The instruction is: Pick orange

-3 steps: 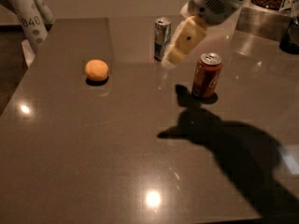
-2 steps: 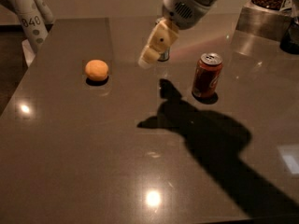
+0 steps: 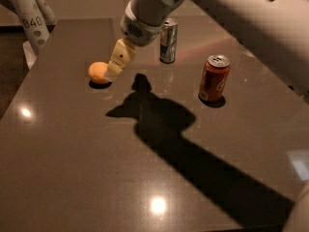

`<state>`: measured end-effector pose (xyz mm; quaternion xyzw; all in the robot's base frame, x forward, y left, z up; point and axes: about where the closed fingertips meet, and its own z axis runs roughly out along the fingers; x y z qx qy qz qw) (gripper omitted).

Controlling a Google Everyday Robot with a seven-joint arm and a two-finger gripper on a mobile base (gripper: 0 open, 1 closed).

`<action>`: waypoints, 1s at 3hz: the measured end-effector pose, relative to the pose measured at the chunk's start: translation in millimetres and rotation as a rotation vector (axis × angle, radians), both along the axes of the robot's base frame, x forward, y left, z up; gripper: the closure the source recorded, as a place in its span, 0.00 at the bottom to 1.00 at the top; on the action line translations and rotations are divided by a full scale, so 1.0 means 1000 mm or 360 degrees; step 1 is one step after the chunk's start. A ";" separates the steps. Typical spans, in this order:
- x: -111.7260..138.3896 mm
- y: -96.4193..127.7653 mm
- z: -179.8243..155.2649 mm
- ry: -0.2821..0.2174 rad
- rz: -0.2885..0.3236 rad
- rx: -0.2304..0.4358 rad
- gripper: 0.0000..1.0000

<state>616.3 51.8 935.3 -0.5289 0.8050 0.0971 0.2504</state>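
The orange is a small round yellow-orange fruit lying on the dark table at the left. My gripper hangs from the white arm that comes in from the upper right. Its cream fingertips are right beside the orange's right side, well above the table. They look close to touching the fruit, but they do not touch it.
A silver-green can stands behind and to the right of the gripper. An orange-red soda can stands further right. A white robot leg marked 040 stands at the table's far left corner. The arm's shadow falls across the table's middle.
The gripper has moved left across the table, from near the silver-green can to right beside the orange. The orange and both cans have not moved.
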 end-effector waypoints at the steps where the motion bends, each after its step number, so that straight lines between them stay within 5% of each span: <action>1: 0.010 0.029 -0.015 0.0010 -0.0005 -0.0003 0.00; 3: 0.029 0.074 -0.051 0.0098 0.0046 -0.0059 0.00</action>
